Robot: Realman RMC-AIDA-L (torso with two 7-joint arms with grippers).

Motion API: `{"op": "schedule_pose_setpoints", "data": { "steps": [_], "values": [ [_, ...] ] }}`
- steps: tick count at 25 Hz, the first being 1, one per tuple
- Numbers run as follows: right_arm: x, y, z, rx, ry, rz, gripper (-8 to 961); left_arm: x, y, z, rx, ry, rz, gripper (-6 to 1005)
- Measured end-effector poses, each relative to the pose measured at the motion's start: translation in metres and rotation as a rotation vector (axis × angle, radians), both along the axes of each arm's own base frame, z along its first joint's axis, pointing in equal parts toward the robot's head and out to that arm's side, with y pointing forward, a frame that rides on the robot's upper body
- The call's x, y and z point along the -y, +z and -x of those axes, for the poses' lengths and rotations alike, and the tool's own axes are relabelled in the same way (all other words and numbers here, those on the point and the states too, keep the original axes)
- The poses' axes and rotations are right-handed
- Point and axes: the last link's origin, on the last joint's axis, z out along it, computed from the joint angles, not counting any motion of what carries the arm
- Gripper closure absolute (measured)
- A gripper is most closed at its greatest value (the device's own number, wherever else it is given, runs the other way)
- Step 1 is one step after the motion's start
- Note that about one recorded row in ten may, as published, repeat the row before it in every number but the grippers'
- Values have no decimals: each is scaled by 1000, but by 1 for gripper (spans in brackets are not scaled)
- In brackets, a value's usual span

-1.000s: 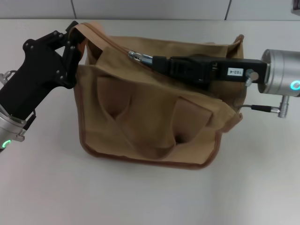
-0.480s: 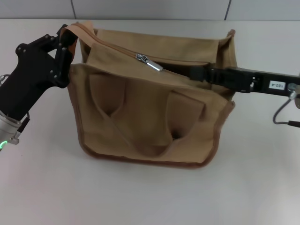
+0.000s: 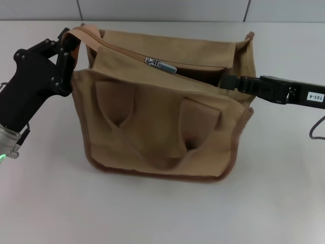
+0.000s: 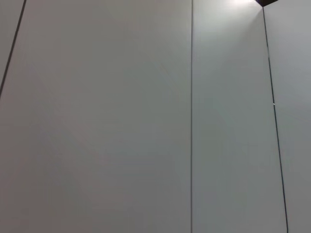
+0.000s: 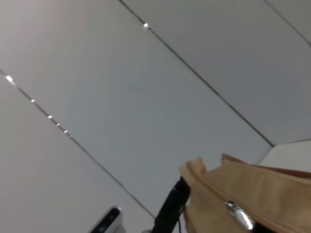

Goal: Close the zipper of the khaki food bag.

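Note:
The khaki food bag [image 3: 162, 117] lies in the middle of the table, front and handles facing up. Its zipper [image 3: 127, 53] runs along the top edge. The silver slider [image 3: 160, 64] sits about midway; a dark open gap [image 3: 200, 74] runs from it toward the right. My left gripper [image 3: 71, 48] is shut on the bag's top left corner. My right gripper [image 3: 227, 81] is at the right end of the opening, well clear of the slider. The right wrist view shows the bag's edge [image 5: 257, 194] and the slider [image 5: 238, 213].
The white table [image 3: 162, 213] surrounds the bag, with a panelled wall [image 3: 162, 9] behind it. The left wrist view shows only wall panels [image 4: 146, 121]. The left arm's dark body [image 5: 170, 204] shows in the right wrist view.
My right gripper has left the slider and drawn back to the right. The slider has moved a little to the right. The bag has settled flatter. The left gripper still holds the corner.

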Motion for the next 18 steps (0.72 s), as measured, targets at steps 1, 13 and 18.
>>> {"op": "schedule_pose_setpoints", "data": {
  "steps": [1, 13, 18],
  "values": [
    [0, 1, 2, -2, 11, 0, 903, 1, 0, -1, 3, -6, 1, 978],
    [-14, 0, 21, -39, -18, 114, 856, 2, -2, -7, 21, -41, 13, 978],
    [-6, 18, 22, -143, -73, 270, 762, 2, -3, -9, 23, -46, 16, 978]
  ]
}}
